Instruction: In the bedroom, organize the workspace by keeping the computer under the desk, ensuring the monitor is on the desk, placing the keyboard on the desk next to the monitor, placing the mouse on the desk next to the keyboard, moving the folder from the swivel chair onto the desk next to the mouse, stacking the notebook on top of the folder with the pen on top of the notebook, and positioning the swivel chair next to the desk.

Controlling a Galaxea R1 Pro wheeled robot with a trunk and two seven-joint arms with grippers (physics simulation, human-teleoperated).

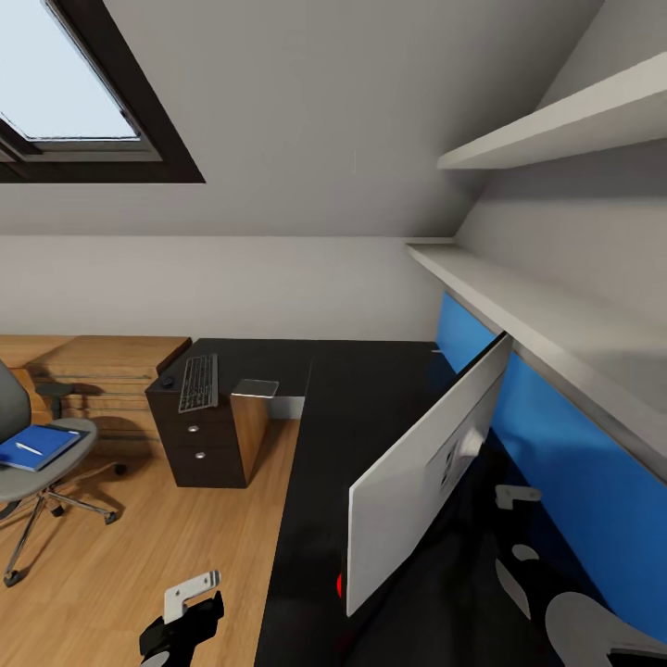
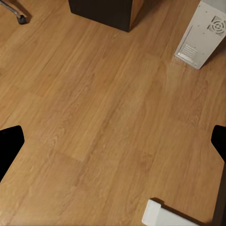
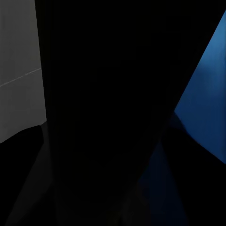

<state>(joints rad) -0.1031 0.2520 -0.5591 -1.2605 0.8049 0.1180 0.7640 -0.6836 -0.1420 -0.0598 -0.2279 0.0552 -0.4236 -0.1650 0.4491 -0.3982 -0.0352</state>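
Left gripper (image 1: 190,602): hangs low over the wood floor (image 2: 103,117) just off the desk's near edge; wrist view shows its dark fingertips (image 2: 10,146) spread wide with nothing between them.
Right gripper (image 1: 515,496): sits over the desk behind the monitor, next to the blue wall panel (image 1: 556,445); can't tell how far open it is or whether it has anything.
Desk (image 1: 361,389): black L-shaped top, drawer unit (image 1: 199,445) with round knobs under the far end.
Monitor (image 1: 421,468): on the desk, silver back toward the camera, tilted.
Keyboard (image 1: 198,382): on the desk above the drawers.
Mouse (image 1: 167,381): on the desk, just beside the keyboard.
Chair (image 1: 37,463): on the floor, well apart from the desk.
Folder (image 1: 37,446): blue, on the chair seat.
Pen (image 1: 29,448): thin white stick on the folder.
Computer (image 2: 205,33): white tower on the floor near the drawer unit.
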